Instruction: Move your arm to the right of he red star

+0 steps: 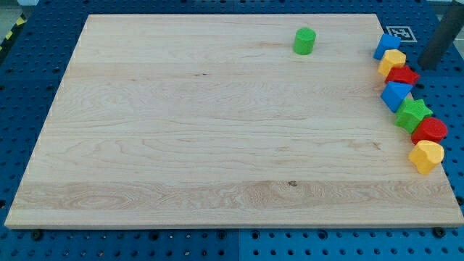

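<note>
The red star (402, 75) lies at the right edge of the wooden board (217, 130), in a column of blocks. My tip (422, 67) is just to the right of the red star, off the board's edge over the blue pegboard, a small gap apart from it. Above the star are a yellow block (393, 61) and a blue block (386, 45). Below it are another blue block (396, 95), a green star (413, 114), a red cylinder (431, 130) and a yellow block (426, 156).
A green cylinder (304, 40) stands alone near the board's top, right of centre. A black-and-white marker tag (397, 33) sits at the top right corner. Blue perforated table surrounds the board.
</note>
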### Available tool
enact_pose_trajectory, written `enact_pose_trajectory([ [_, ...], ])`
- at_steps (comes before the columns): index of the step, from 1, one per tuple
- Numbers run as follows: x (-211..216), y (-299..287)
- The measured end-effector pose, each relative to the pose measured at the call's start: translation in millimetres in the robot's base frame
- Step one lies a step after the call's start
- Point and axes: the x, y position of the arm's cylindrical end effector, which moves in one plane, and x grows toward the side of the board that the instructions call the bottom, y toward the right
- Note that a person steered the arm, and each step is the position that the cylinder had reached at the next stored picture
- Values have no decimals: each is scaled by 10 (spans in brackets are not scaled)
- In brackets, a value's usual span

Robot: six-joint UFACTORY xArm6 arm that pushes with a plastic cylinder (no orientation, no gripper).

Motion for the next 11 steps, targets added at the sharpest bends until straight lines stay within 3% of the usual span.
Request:
enact_pose_trajectory([
  [11, 310, -10],
])
